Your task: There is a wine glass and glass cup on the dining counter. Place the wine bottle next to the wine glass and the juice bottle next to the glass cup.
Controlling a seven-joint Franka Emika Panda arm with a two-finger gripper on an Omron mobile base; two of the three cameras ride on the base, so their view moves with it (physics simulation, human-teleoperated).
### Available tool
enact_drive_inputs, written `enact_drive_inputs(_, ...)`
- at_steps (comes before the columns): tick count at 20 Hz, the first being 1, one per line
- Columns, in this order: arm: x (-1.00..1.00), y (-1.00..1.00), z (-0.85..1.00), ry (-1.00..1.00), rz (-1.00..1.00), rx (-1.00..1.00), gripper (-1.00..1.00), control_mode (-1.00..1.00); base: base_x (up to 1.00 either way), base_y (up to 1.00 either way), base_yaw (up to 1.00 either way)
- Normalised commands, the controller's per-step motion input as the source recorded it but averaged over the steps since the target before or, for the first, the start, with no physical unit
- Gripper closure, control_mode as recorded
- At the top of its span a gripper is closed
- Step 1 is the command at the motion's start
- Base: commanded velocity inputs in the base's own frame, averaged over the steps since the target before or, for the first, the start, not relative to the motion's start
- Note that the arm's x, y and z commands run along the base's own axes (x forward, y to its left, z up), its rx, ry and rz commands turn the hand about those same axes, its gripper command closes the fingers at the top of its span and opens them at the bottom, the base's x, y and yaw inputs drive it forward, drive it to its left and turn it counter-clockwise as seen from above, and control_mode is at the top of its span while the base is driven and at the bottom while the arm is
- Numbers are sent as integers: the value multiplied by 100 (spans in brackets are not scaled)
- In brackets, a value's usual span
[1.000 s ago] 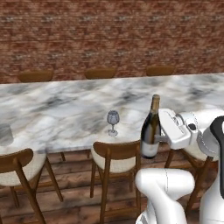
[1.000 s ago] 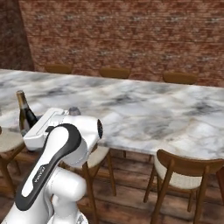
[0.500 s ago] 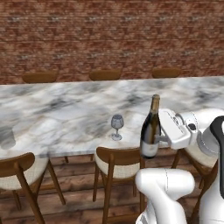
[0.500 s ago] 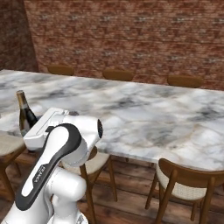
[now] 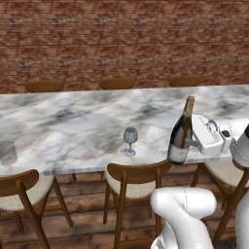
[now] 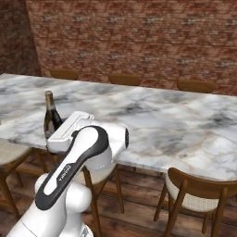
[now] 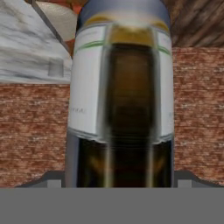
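Note:
The wine bottle [image 5: 181, 133], dark with a tan foil neck and a pale label, stands upright in my gripper [image 5: 190, 142], which is shut on its lower body at the front edge of the dining counter [image 5: 73, 121]. The wine bottle [image 6: 51, 119] also shows in the right base view behind my white hand, and its label [image 7: 122, 87] is close up in the hand view. The wine glass [image 5: 130, 141] stands on the counter a short way left of the bottle. The glass cup [image 5: 7, 153] sits far left near the front edge. The juice bottle is out of view.
Wooden chairs with pale seats [image 5: 131, 180] [image 5: 19, 192] [image 6: 199, 190] are tucked along the counter's near side, and more chair backs [image 5: 116, 82] line the far side. A brick wall [image 5: 121, 39] runs behind. The marble top [image 6: 176, 120] stretches wide to the right.
The whole picture has shifted in both base views, so the camera has moved along the counter. The wine glass now appears farther from the bottle. The bottle stays gripped.

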Motion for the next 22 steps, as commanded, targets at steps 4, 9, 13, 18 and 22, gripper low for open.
enact_drive_inputs(4, 94, -85, 0, 0, 2, 0, 100, -100, 0, 0, 0)
enact_drive_inputs(9, 98, -64, -14, 0, 7, -4, 100, -100, 0, 0, 0)
enact_drive_inputs(13, 100, -21, -49, 0, 13, -8, 100, -100, 0, 0, 0)
enact_drive_inputs(18, 97, -2, -64, 0, 10, -8, 100, -100, 0, 0, 0)
enact_drive_inputs(22, 56, 0, -51, 0, 6, 0, 100, -100, 0, 0, 0)
